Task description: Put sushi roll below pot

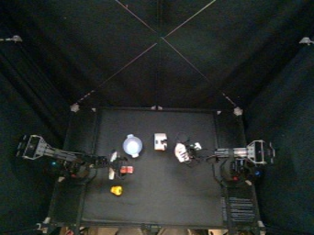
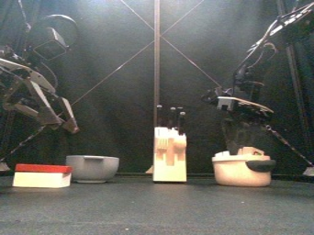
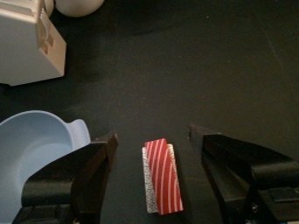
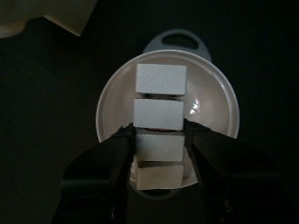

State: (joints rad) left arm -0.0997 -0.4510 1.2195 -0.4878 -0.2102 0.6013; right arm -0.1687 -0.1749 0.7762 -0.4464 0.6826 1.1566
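Knife block (image 2: 170, 154) stands between bowl (image 2: 92, 168) and pot (image 2: 243, 169).

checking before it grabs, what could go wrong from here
1. The left gripper's open jaws hover above the sushi roll, with the blue bowl close beside one jaw; closing off-centre could knock the bowl or skid the roll.
2. The right gripper hangs over the pot, so the arms might clash near the drop spot.
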